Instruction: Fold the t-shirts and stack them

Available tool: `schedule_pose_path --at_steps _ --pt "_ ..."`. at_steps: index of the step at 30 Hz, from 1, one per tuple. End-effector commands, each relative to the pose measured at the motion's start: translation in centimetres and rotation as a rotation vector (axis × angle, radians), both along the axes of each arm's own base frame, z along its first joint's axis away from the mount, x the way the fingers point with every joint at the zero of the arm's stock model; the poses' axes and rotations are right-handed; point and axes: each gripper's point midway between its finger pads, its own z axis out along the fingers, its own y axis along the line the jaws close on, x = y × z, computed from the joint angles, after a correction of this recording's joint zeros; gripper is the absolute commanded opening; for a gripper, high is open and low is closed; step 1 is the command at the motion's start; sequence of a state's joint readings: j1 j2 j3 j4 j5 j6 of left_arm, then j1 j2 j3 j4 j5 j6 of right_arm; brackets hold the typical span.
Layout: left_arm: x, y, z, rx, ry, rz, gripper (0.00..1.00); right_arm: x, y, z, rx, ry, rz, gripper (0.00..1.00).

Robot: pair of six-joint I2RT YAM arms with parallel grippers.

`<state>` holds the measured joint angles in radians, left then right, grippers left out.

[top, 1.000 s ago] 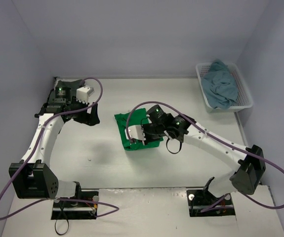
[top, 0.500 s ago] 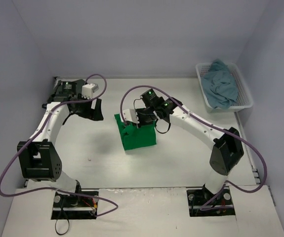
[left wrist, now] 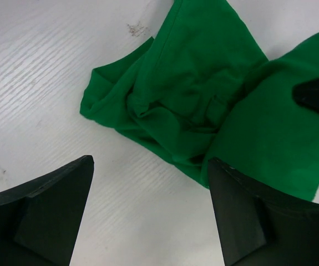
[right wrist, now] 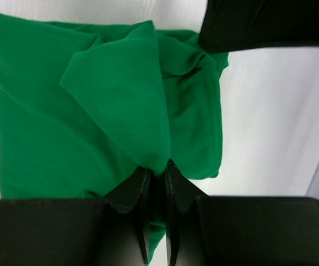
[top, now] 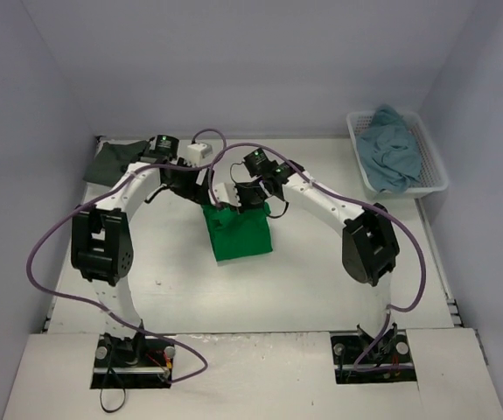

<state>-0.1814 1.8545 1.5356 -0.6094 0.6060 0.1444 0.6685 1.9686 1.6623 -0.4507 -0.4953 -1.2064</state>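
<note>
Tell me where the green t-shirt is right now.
In the top view the green t-shirt lies mid-table; the right gripper pinches a fold at its far edge, the left gripper open alongside.

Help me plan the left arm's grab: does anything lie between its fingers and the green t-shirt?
Nothing visible does. The left gripper is open above the table, with the green t-shirt and its crumpled edge just ahead. The right gripper pinches a fold farther over, beside that path.
</note>
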Motion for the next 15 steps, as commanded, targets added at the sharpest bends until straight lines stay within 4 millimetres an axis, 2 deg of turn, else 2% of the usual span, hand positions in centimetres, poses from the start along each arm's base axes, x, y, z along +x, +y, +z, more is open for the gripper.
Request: schedule_pose_path --at_steps 1,3,4,8,11,15 --pt "2.6 -1.7 1.6 -0.031 -0.096 -0.021 0.77 1.8 0.9 1.9 0.058 -0.051 0.027 0.00" --pt "3.4 -2.4 1.1 -0.020 -0.096 -0.028 0.77 2.2 1.0 1.6 0.059 -0.046 0.028 0.00" --pt "3.6 -2.7 -0.4 -0.009 -0.067 -0.028 0.77 2.5 0.8 1.4 0.061 -0.043 0.023 0.00" --pt "5.1 -3.5 -1.8 0.027 -0.077 -0.025 0.76 3.1 0.4 0.8 0.061 -0.030 0.014 0.00" --pt "6.1 -4.1 -1.9 0.040 -0.094 -0.023 0.70 3.5 0.2 0.6 0.061 -0.027 0.006 0.00" --pt "6.9 -4.7 -2.4 0.026 -0.080 -0.023 0.56 3.9 0.1 0.6 0.066 -0.023 -0.003 0.00"
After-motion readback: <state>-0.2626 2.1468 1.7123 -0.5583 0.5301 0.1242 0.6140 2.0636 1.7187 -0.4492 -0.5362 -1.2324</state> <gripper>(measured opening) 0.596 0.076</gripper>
